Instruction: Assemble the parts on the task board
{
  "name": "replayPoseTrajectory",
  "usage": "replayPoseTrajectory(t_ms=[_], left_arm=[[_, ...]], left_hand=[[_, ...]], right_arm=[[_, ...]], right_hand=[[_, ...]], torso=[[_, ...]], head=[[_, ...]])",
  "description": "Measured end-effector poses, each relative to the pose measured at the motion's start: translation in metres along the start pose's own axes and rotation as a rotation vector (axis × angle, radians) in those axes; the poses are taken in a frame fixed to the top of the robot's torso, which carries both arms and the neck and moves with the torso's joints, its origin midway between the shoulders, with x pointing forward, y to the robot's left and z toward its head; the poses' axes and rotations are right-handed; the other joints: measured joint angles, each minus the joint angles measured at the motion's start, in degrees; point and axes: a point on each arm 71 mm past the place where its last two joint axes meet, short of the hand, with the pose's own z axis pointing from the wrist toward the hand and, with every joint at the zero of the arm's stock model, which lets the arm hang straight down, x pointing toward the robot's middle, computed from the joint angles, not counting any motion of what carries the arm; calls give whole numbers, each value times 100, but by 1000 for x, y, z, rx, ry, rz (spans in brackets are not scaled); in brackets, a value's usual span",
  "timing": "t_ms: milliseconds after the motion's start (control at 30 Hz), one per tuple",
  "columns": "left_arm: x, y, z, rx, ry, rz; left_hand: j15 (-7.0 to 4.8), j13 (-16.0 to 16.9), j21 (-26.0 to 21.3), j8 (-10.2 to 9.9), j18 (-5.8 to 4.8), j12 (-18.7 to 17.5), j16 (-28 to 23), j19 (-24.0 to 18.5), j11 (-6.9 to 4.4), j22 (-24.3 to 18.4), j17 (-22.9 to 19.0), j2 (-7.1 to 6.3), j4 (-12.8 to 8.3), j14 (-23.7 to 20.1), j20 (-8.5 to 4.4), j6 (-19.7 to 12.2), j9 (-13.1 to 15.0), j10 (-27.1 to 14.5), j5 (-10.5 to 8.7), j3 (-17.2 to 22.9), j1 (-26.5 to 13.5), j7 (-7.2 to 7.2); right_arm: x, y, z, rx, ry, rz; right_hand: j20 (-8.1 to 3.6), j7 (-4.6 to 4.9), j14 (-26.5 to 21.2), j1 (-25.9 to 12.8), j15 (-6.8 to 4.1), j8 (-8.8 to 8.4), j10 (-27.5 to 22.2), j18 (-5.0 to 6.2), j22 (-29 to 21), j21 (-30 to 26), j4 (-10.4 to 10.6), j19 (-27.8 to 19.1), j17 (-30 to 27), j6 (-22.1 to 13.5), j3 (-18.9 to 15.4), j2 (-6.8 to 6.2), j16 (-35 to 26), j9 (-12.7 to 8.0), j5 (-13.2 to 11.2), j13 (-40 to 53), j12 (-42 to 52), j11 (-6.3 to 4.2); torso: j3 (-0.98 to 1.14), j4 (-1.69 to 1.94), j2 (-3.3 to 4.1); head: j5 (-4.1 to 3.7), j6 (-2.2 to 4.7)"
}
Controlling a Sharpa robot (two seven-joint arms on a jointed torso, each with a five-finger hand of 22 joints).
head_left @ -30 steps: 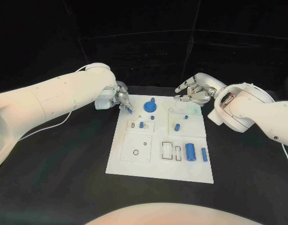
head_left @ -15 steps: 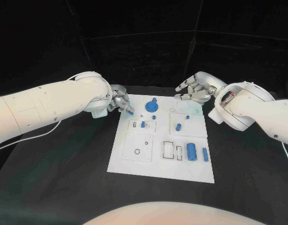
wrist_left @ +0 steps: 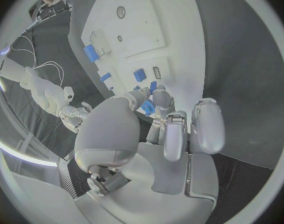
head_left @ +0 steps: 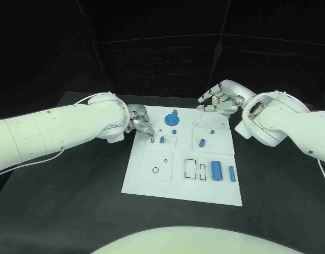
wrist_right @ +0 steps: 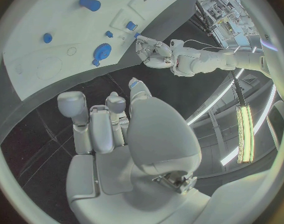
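Task board [head_left: 179, 180]: white plate, centre of black bench [head_left: 71, 201]. Blue parts [head_left: 215, 170] lie and stand across it, most toward the far and right areas. Left hand [head_left: 138, 123]: at far-left edge, fingertips pinching 1 small blue part [wrist_left: 148, 106]. Right hand [head_left: 217, 101]: above far-right corner, fingers curled, holding nothing.

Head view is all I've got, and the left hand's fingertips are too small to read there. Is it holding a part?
Observer: Yes. The left wrist view shows the left hand pinching a small blue part at its fingertips, above the task board.
Operator: And the right hand, anything in it?
Observer: Nothing. In the right wrist view the right hand has its fingers apart and bare, over the black table beside the board's edge.
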Motion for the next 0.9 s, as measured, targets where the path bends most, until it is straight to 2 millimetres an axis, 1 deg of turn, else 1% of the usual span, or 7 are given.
replayPoseTrajectory(t_ms=[100, 400, 633, 900], left_arm=[[5, -1, 0, 3, 0, 10], [8, -2, 1, 3, -3, 28], [7, 1, 2, -9, 5, 38], [9, -2, 4, -9, 27, 52]], left_hand=[[0, 0, 0, 0, 0, 0, 0, 0, 0, 0, 0, -28, -62, 0, 0, 0, -1, 15, -1, 62, -28, 0], [0, 7, 0, -2, 0, 22, 0, 0, 0, -1, 0, -37, -63, 0, 0, 0, -4, 16, 34, 62, -38, 1], [0, 7, 0, -8, 0, 22, 0, 0, 0, -1, 0, -29, -63, 0, 0, 0, -12, 17, 36, 62, -30, 2], [0, 7, 0, -11, 0, 22, 0, 0, 0, -7, 0, -28, -70, 0, 0, -1, -7, 18, 36, 69, -30, 2]], right_arm=[[0, 0, 0, 1, 1, 0], [1, 0, 1, 0, 3, 1], [1, 0, 1, 0, 4, 1], [1, 0, 1, 0, 5, 1]], right_hand=[[0, 0, 0, 0, 0, 0, 0, 0, 0, 0, 0, 0, 0, 0, 0, 0, 0, 0, 0, 0, 0, 0], [0, 0, 0, 0, 0, 0, 0, 0, 1, 0, 13, 0, 0, 0, -13, 0, 0, 0, 0, 0, 0, 0], [0, 0, 0, 0, 0, 0, 0, 0, 1, 0, 13, 0, 0, 0, -13, 0, 0, 0, 0, 1, 0, 0], [0, 0, 0, 0, 0, 0, 0, 0, 1, 0, 13, 0, 0, 0, -13, 0, 0, 0, 0, 1, 0, 0]], torso=[[-1, 0, 0], [0, 1, -1], [0, 0, -2], [-1, 0, -1]], head=[[-11, -5], [-5, -19], [14, -27], [1, -42]])
